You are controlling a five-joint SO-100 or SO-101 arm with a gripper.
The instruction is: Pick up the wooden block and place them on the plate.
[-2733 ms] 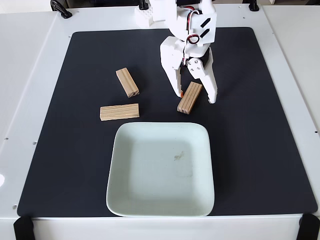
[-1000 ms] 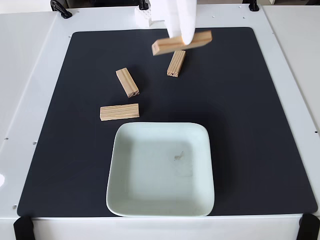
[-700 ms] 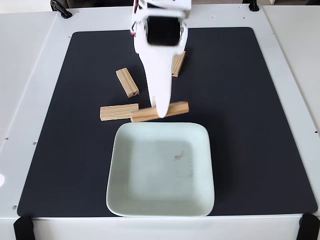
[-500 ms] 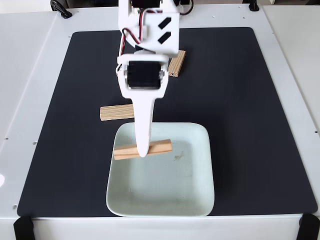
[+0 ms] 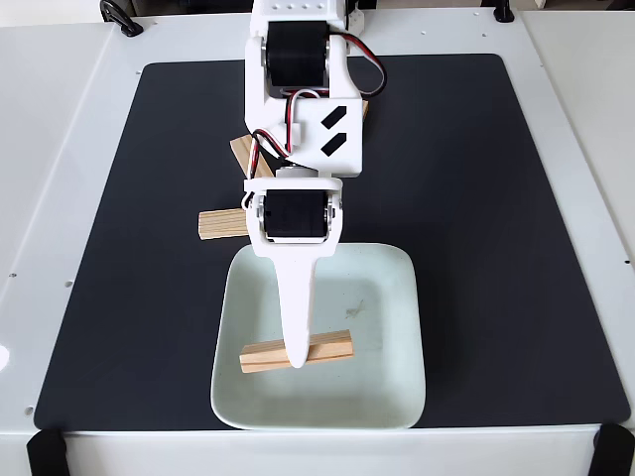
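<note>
Wooden blocks number four in the fixed view, all of the same pale wood with darker grain lines running lengthwise, each a small rectangular bar far smaller than the dish. One block (image 5: 327,348) lies crosswise over the lower part of the plate (image 5: 392,297), slightly tilted, with the gripper (image 5: 297,359) pinching it at its middle; one long white finger (image 5: 296,307) crosses in front of the wood, so the bar shows to either side of it. A second block (image 5: 220,223) lies flat on the black mat (image 5: 476,198) just above the plate's upper left corner, its right end hidden behind the arm (image 5: 303,119). A third block (image 5: 240,149) peeks out on the left of the arm higher up the mat, and a fourth (image 5: 359,111) shows as a small corner on the arm's right side. There is one plate, a pale mint-green square dish with rounded corners and a raised rim, with a small dark speck (image 5: 356,309) near its middle. The mat rests on a white table (image 5: 60,149).
</note>
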